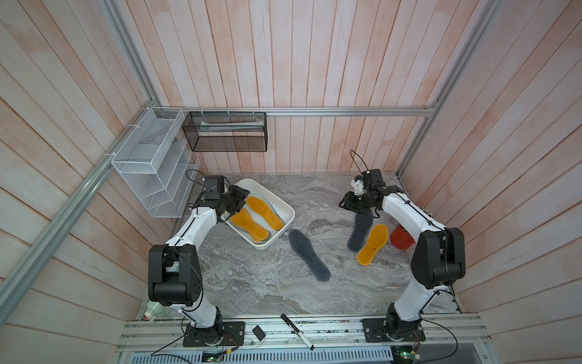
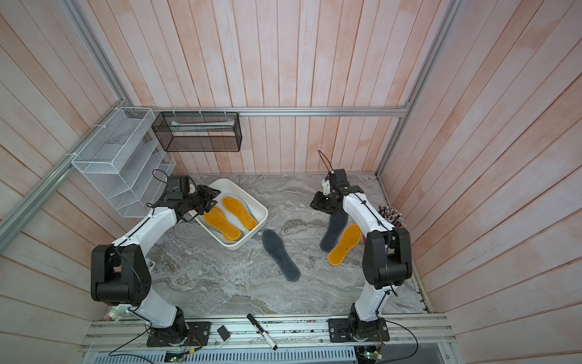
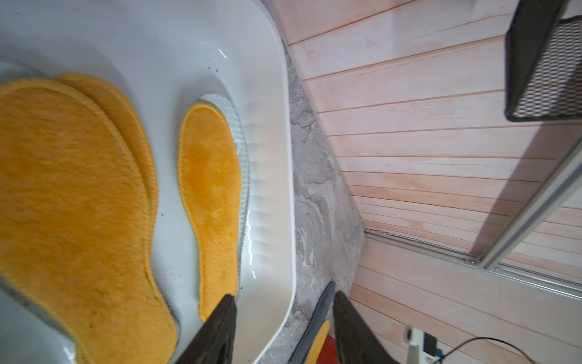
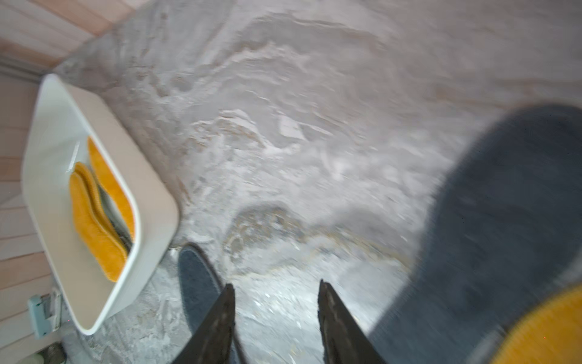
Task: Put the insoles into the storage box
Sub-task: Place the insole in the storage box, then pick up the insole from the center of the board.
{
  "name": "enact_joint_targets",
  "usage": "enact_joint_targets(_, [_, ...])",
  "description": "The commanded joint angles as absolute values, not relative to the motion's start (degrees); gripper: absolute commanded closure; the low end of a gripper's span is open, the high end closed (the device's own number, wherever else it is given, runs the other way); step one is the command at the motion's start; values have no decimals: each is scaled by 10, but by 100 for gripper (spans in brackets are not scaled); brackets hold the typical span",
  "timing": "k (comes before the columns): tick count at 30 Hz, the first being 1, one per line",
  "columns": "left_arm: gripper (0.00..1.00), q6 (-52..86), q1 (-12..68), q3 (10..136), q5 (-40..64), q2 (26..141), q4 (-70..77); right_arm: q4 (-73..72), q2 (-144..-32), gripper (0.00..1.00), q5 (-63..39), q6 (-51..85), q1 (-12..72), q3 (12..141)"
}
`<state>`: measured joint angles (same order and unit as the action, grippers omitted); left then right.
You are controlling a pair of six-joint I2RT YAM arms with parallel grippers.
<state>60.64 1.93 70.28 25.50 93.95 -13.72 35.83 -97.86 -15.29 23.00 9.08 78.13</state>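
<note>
Orange insoles (image 3: 63, 195) cover most of a pale insole (image 3: 242, 141) in the box (image 3: 271, 94); a grey insole (image 4: 504, 220) is blurred; left jaws, right jaws parted, empty.

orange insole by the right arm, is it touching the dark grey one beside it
Touching. In both top views the orange insole lies with its long edge against the dark grey insole; no gap shows between them.

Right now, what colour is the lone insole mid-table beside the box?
Dark grey, fuzzy-looking. The insole shows best in a top view.
</note>
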Motion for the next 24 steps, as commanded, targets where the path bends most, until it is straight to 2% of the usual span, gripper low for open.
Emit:
enact_joint_targets(1, [46,627,32,729,281,947,-99,418,-927,54,-80,254,58,716])
enact_joint_targets(5, [43,643,43,731,294,966,-75,423,-887,53,-74,265,39,639])
enact_joint_targets(11, [43,694,58,693,307,983,2,442,-877,49,-47,272,39,610])
enact_joint_targets(24, [43,664,64,710,308,983,-53,390,-936,49,-51,292,32,581])
